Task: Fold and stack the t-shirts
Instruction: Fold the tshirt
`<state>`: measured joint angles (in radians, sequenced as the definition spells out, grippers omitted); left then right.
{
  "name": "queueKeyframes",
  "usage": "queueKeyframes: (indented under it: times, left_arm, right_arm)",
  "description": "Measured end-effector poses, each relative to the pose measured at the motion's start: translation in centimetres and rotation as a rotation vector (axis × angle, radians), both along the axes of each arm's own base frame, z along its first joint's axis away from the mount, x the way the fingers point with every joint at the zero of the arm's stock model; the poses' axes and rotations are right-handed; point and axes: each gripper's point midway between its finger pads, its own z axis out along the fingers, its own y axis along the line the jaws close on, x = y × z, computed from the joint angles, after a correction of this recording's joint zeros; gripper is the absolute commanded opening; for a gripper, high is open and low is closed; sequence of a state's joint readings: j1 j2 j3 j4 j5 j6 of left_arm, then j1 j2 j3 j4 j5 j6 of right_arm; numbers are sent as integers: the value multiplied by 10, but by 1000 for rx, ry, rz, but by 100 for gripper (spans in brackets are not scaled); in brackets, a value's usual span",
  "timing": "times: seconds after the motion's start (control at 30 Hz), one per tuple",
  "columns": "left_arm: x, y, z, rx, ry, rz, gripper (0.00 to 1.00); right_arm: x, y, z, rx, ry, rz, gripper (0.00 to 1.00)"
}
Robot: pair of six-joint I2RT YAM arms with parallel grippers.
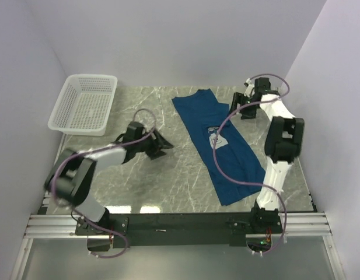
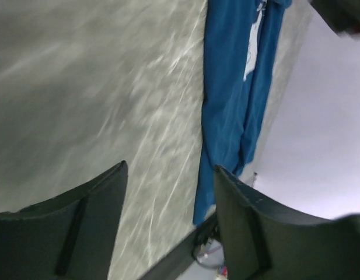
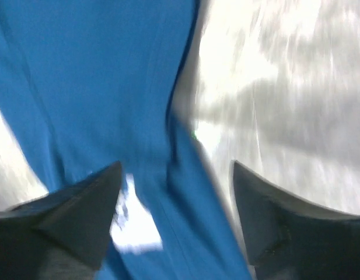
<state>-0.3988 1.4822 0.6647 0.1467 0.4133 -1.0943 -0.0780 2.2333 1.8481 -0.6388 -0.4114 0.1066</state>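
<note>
One blue t-shirt [image 1: 217, 146] lies on the marble table as a long narrow strip, running from the far middle to the near right, with a pale print [image 1: 218, 139] showing at its centre. My left gripper [image 1: 162, 147] hovers open left of the strip with nothing between its fingers. In the left wrist view the t-shirt [image 2: 226, 87] lies beyond the open left gripper [image 2: 168, 178]. My right gripper [image 1: 238, 110] is at the strip's far right side. In the right wrist view it [image 3: 177, 172] stands open over the blue t-shirt [image 3: 104, 70], the white print [image 3: 137, 228] close to one finger.
A white mesh basket [image 1: 67, 119] stands at the far left corner. Pale walls close in the table on the left, far and right sides. A purple cable [image 1: 223, 157] from the right arm loops over the shirt. The black base rail [image 1: 180, 223] runs along the near edge.
</note>
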Motion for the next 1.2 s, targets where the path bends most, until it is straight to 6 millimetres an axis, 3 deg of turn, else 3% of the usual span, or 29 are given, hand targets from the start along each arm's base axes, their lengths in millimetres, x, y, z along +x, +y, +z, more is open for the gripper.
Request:
queueKeyframes:
  times: [0.13, 0.2, 0.27, 0.33, 0.4, 0.47, 0.53, 0.57, 0.6, 0.7, 0.93, 1.03, 1.2]
  left_arm:
    - [34, -49, -20, 41, 29, -48, 61]
    - [55, -70, -32, 62, 41, -60, 59]
    - [71, -88, -46, 73, 49, -70, 58]
    - [82, -102, -47, 55, 53, -83, 57]
    - [92, -111, -47, 65, 43, -84, 57]
    - [101, -119, -48, 64, 41, -88, 53]
    - [108, -126, -50, 70, 38, -93, 43]
    - [111, -128, -52, 74, 39, -96, 22]
    - [116, -132, -53, 72, 35, -105, 22]
    - [117, -131, -64, 103, 42, -108, 1]
    - [122, -122, -62, 139, 19, -124, 1]
    - [125, -99, -63, 169, 17, -115, 1]
    - [143, -26, -63, 228, 43, -56, 4]
  right_arm:
    - [-59, -10, 42, -86, -119, 138, 89]
    - [-90, -14, 67, -129, -218, 178, 100]
    - [-122, -15, 94, -154, -336, 208, 100]
    - [-146, -10, 120, -139, -446, 258, 94]
    - [-160, -3, 136, -104, -512, 326, 94]
    - [-169, 4, 140, -64, -548, 397, 94]
    - [-181, 12, 128, -12, -538, 439, 94]
    - [-188, 16, 119, 15, -519, 452, 94]
    - [-199, 22, 108, 52, -484, 467, 94]
    - [-209, 27, 102, 91, -457, 485, 94]
    - [-216, 32, 116, 90, -508, 520, 94]
    - [-220, 32, 115, 76, -513, 543, 94]
    - [-228, 34, 105, 33, -500, 617, 93]
